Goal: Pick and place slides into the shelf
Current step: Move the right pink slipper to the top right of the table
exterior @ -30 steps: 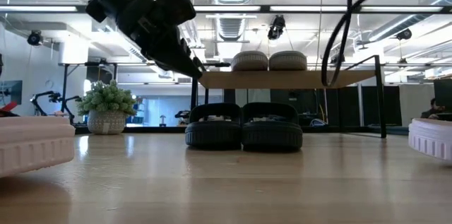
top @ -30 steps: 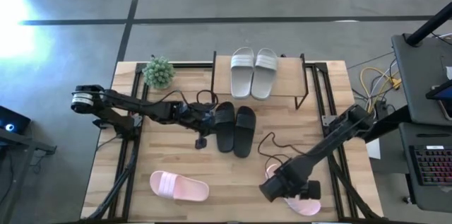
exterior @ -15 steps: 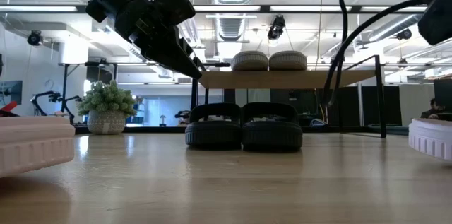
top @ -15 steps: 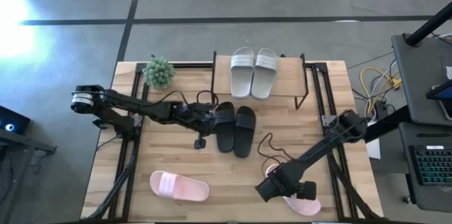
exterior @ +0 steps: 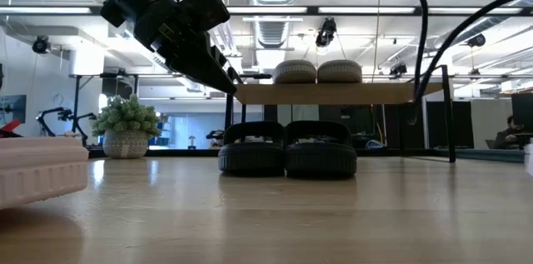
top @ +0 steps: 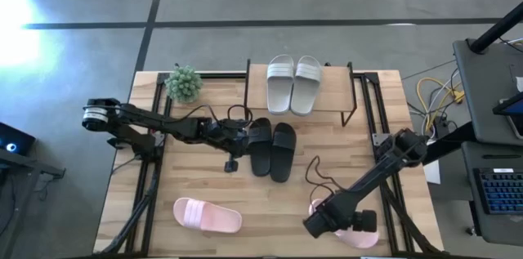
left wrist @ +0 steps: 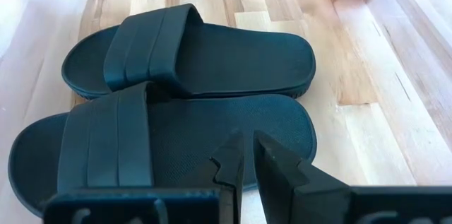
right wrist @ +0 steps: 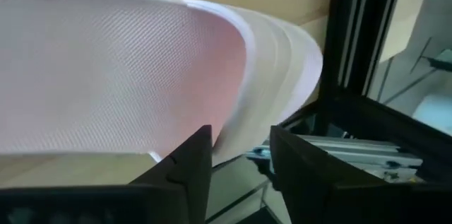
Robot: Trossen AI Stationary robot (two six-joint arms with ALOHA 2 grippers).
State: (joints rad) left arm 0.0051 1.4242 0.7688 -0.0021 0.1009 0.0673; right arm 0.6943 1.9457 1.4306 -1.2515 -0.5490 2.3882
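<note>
Right gripper (top: 353, 225) is down at the near right corner of the counter (top: 327, 161), over a pink slide (top: 364, 235). In the right wrist view its jaws stand apart astride that slide's edge (right wrist: 233, 75); can't tell if they pinch it.

Left gripper (left wrist: 244, 155) hovers at mid-counter just beside the black pair (top: 272, 148), jaws closed on nothing, tips above the nearer black slide's heel (left wrist: 212, 146).

White pair (top: 293, 82) sits on top of the shelf (top: 327, 100) at the far side. Black pair lies side by side, partly under the shelf's front edge. Second pink slide (top: 206, 215) lies near left, well apart from the first. Potted plant (top: 183, 83) stands at the far left.
</note>
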